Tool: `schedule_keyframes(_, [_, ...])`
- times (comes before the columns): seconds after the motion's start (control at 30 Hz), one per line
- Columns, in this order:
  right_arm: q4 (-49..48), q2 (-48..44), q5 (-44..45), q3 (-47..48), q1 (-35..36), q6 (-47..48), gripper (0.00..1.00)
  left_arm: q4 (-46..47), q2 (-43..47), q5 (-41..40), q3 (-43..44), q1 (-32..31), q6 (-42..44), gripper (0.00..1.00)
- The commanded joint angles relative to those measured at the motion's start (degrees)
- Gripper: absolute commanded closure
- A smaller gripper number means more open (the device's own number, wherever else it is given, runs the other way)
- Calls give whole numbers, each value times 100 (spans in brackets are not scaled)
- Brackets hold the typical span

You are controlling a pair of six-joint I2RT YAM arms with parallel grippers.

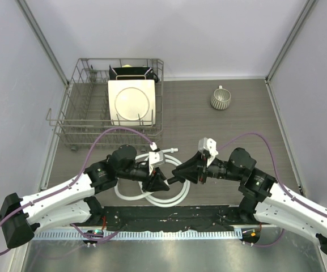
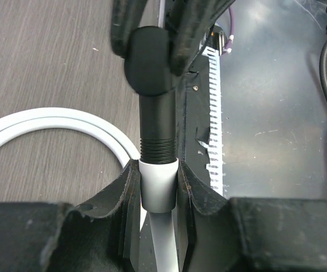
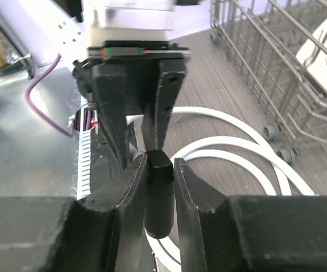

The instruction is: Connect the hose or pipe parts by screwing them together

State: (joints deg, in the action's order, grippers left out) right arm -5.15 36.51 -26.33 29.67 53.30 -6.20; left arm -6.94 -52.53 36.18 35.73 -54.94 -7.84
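The white hose [image 1: 169, 201] lies in about two loops on the table between the arms. My left gripper [image 2: 159, 170] is shut on the hose's white end connector [image 2: 159, 190]. The threaded end of the black T-shaped fitting [image 2: 157, 113] meets that connector end to end. My right gripper [image 3: 160, 164] is shut on the black fitting [image 3: 160, 192] from the opposite side. In the top view the left gripper [image 1: 157, 182] and right gripper [image 1: 178, 174] face each other closely above the loops. The hose's other end connector [image 1: 164, 154] lies free behind them.
A wire dish rack [image 1: 72, 122] holding a white plate [image 1: 131, 102] stands at the back left. A ribbed mug [image 1: 220, 99] sits at the back right. Purple cables [image 1: 103, 136] arch over both arms. A black strip [image 1: 208, 214] runs along the near edge.
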Motion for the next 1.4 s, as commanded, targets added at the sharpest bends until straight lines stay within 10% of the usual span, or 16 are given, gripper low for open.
schedule_keyframes(0.0, [697, 531, 989, 565, 32, -611, 69, 887, 235, -24, 101, 45, 142, 100])
schedule_keyframes(0.6, [2623, 692, 2290, 1954, 32, -675, 36, 588, 261, 37, 172, 45, 230, 100])
schedule_keyframes(0.93, [3152, -836, -626, 1736, 32, 3483, 29, 501, 252, 820, 242, 44, 107, 100])
schedule_keyframes(1.37, [2905, -180, -1384, 1559, 40, 3906, 29, 588, 68, 1295, 321, 159, 10, 100])
